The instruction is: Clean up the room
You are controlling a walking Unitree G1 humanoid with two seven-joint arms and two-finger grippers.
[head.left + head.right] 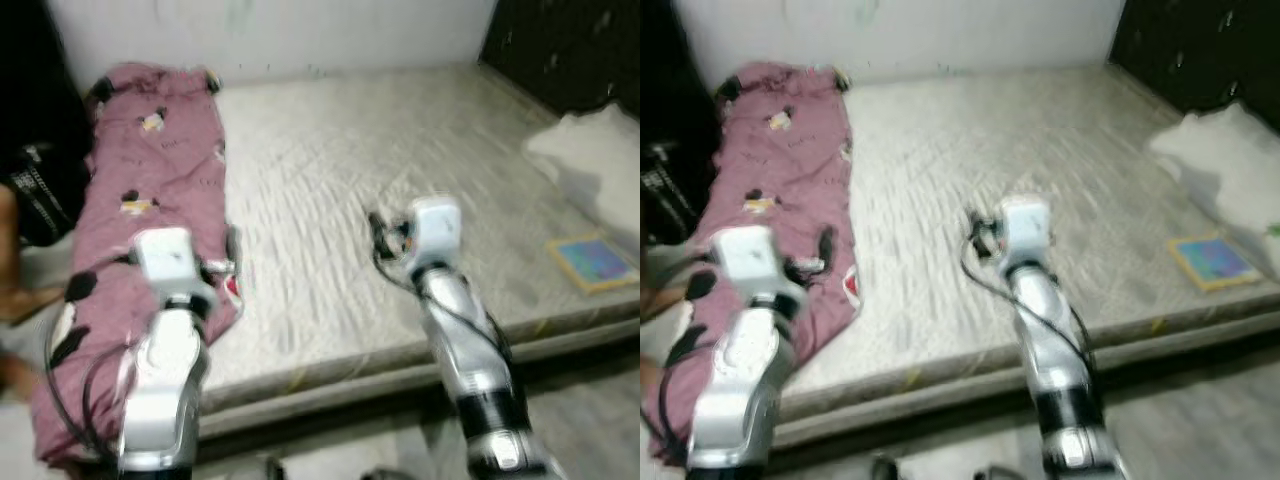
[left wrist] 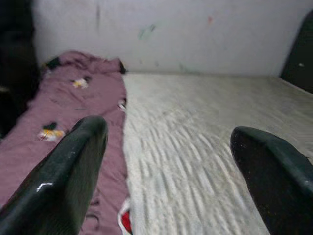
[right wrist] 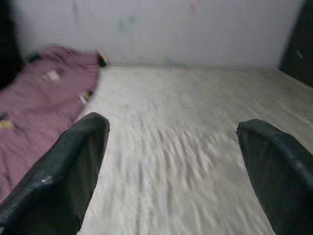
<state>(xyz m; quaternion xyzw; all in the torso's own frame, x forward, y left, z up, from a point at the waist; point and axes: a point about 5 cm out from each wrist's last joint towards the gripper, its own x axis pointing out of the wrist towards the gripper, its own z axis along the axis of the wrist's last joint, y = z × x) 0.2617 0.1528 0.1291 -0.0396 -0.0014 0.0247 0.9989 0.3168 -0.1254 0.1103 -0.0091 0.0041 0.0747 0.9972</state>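
Blanket (image 1: pixel 160 180) along mattress (image 1: pixel 380 200) left; book (image 1: pixel 592 262) and pillow (image 1: pixel 590 150) right.

A bedroom in a home: a bare quilted mattress (image 1: pixel 400 190) fills the middle of the frame, a pink blanket (image 1: pixel 150 210) lies along its left, a white pillow (image 1: pixel 590 150) at right.

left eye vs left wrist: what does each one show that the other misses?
Left eye view: both silver arms, the white pillow at the mattress's right edge, the colourful flat book near the front right corner, and a strip of floor below the bed.

Left wrist view: the left gripper from behind, its two black fingers spread wide with nothing between them.

Both: the pink blanket along the left side, the bare grey mattress, the white wall behind.
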